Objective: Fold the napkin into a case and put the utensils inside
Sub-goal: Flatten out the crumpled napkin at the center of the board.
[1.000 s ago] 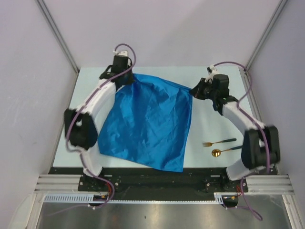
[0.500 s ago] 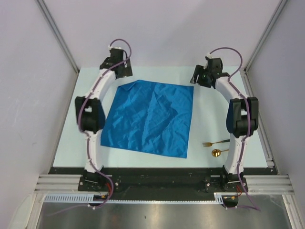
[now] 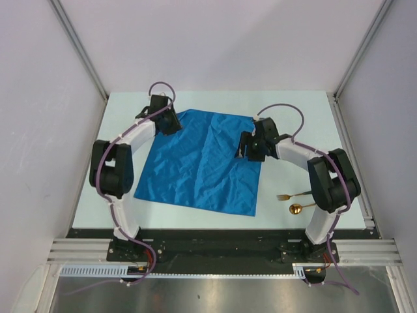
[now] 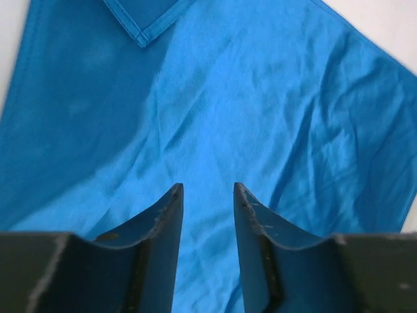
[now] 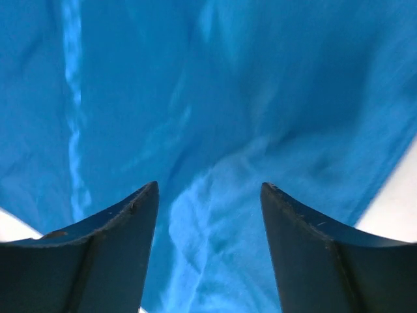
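The blue napkin lies spread flat and wrinkled on the pale table, with one far corner turned over. My left gripper hovers over the napkin's far left corner. Its jaws are open, with only cloth showing below the gap. My right gripper hangs over the napkin's right edge. It is also open and holds nothing. The gold-headed fork and spoon lie side by side on the table to the right of the napkin, handles pointing right, partly behind my right arm.
The table is walled in by grey panels on the left, right and back. A metal rail runs along the near edge by the arm bases. My right elbow is by the ends of the utensils' handles.
Both grippers let go of the napkin's far corners, and it settled flat. Both arms then swung nearer, the right one also inward, over the cloth. The left jaws narrowed after opening wide.
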Robot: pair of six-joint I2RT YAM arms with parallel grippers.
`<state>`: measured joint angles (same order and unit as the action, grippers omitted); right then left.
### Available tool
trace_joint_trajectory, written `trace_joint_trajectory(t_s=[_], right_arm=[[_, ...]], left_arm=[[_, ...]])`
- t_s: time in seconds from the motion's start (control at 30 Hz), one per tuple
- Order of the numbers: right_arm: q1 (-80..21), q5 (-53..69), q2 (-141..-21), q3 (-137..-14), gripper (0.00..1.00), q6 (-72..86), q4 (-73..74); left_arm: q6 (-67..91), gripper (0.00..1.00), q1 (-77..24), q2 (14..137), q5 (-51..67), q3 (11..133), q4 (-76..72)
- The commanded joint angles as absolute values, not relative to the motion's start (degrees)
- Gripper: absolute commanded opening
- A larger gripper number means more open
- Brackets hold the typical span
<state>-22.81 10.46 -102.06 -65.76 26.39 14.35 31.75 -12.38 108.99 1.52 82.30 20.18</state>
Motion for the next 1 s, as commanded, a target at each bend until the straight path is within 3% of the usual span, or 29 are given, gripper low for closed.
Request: trace_joint_trajectory(t_s=[0.0,0.5,0.77,0.83,0.87,0.97], right_arm=[[-23.8,17.6,-99.6,-62.3,0.66,30.2,5.9],[-25.0,22.9,-97.8,-57.4,0.65,28.1,0.6],[-24.4,22.9,-97.8,-57.7,0.65,27.7,0.8],[-24.4,22.8,-98.3,-57.7,0.65,28.1,1.1],[-24.4,22.3,-98.4,-57.7,0.65,28.4,1.7],[-24.9,18.1,-97.7,-59.0,0.67,29.3,6.3]], left_arm=[[37.2,0.39,-9.4,114.3,5.4,85.6,12.6],[41.0,0.41,-3.5,134.8,11.0,106.9,13.2],[53.3,0.45,-0.3,140.7,23.5,110.4,-12.4],[59.6,0.51,2.8,140.5,23.8,110.0,-18.8],[60.8,0.59,3.6,140.2,23.7,110.3,-19.3],[55.8,0.66,5.8,138.1,22.1,116.9,-3.6]])
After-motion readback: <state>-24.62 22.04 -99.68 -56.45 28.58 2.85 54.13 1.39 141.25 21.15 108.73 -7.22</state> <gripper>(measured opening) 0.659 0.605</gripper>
